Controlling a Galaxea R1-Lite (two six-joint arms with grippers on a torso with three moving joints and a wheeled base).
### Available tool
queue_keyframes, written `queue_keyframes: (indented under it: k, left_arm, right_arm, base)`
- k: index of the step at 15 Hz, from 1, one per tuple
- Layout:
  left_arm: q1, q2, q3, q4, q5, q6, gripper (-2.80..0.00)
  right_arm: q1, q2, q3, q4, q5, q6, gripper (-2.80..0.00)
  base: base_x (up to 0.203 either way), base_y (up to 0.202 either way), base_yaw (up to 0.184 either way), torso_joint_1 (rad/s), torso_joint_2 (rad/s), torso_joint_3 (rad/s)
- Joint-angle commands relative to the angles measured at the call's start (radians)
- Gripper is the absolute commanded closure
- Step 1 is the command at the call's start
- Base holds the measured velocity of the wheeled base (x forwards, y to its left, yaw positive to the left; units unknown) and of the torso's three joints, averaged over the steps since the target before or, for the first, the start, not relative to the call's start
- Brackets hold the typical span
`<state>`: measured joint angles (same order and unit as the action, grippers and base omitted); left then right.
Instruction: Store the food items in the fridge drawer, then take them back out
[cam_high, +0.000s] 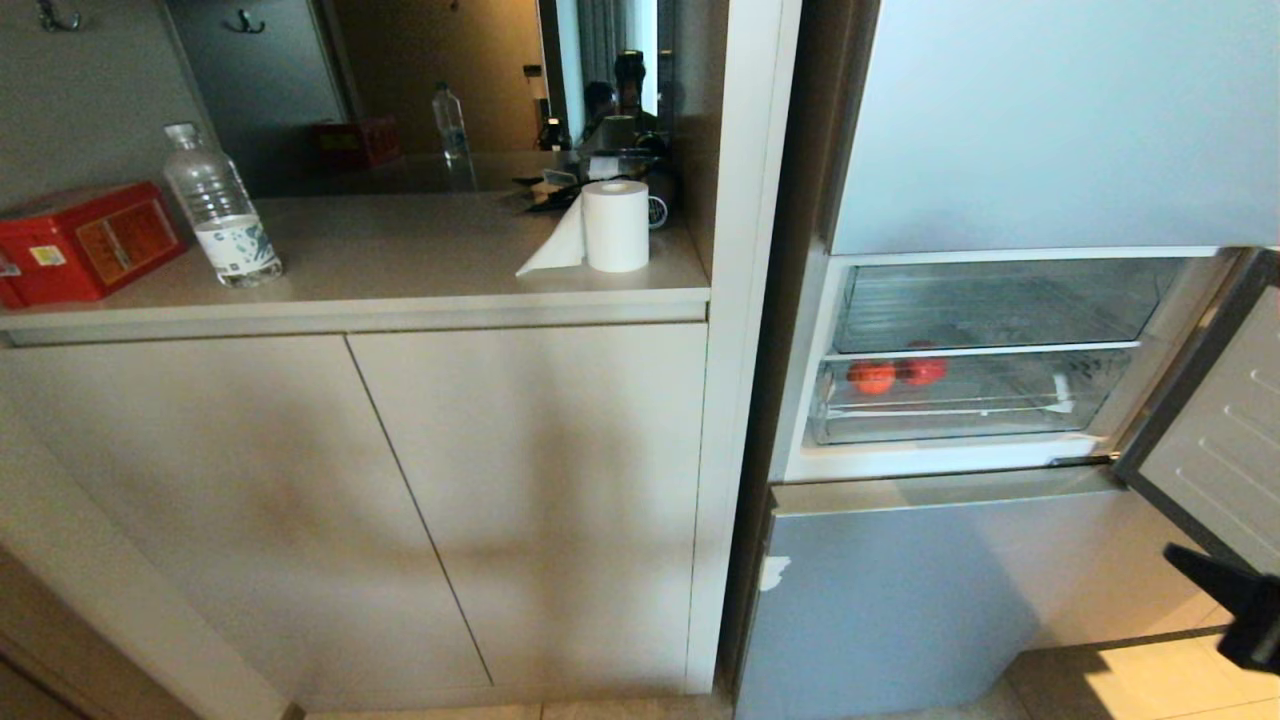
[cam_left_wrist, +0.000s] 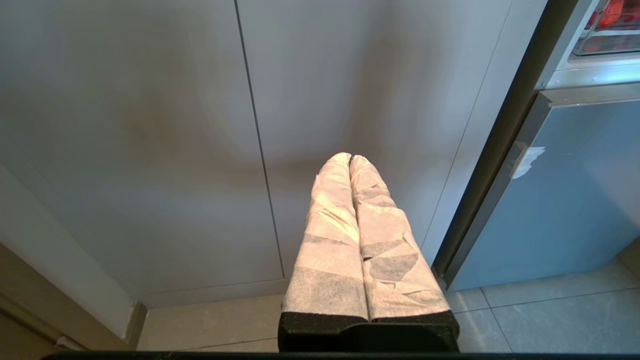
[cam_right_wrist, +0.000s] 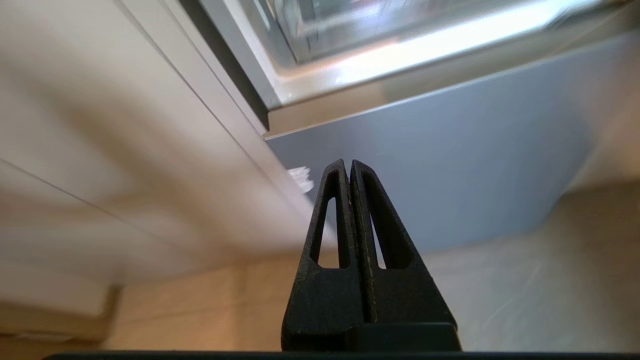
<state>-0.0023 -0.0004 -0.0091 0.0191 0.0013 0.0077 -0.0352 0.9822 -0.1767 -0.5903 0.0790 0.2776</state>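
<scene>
Two food items lie side by side in the fridge drawer (cam_high: 960, 415), a clear bin in the open fridge compartment: the orange fruit (cam_high: 873, 377) on the left and the red fruit (cam_high: 925, 370) to its right. The drawer is pushed in under another clear bin. My right gripper (cam_high: 1182, 557) hangs low at the right edge, below the open door and well clear of the drawer. The right wrist view shows this gripper (cam_right_wrist: 349, 165) shut and empty before the blue lower panel. My left gripper (cam_left_wrist: 350, 158), wrapped in white tape, is shut and empty, parked low facing the cabinet doors.
The open fridge door (cam_high: 1225, 430) stands at the right. The blue lower fridge panel (cam_high: 900, 590) is closed. Left of the fridge, a counter (cam_high: 400, 260) over beige cabinets holds a paper roll (cam_high: 615, 225), a water bottle (cam_high: 218, 210) and a red box (cam_high: 85, 240).
</scene>
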Motion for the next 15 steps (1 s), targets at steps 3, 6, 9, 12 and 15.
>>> queue_keyframes:
  k: [3, 6, 9, 12, 15]
  left_arm:
    - [0.001, 0.0, 0.0, 0.001, 0.0, 0.0, 0.0]
    - [0.001, 0.0, 0.0, -0.001, 0.0, -0.002, 0.0]
    - [0.001, 0.0, 0.0, 0.001, 0.0, 0.0, 0.0]
    - [0.001, 0.0, 0.0, 0.001, 0.0, 0.0, 0.0]
    - [0.001, 0.0, 0.0, 0.0, 0.0, 0.0, 0.0]
  right_arm:
    - [0.009, -0.71, 0.127, 0.328, -0.021, -0.147, 0.0]
    - [0.017, -0.952, 0.158, 0.516, -0.065, -0.245, 0.0]
    - [0.022, -0.981, 0.177, 0.593, -0.102, -0.277, 0.0]
    - [0.023, -0.981, 0.177, 0.593, -0.107, -0.261, 0.0]
    - [0.021, -0.981, 0.177, 0.593, -0.107, -0.261, 0.0]
  base:
    - [0.0, 0.0, 0.0, 0.0, 0.0, 0.0]
    - [0.0, 0.0, 0.0, 0.0, 0.0, 0.0]
    - [0.0, 0.0, 0.0, 0.0, 0.0, 0.0]
    - [0.0, 0.0, 0.0, 0.0, 0.0, 0.0]
    - [0.0, 0.0, 0.0, 0.0, 0.0, 0.0]
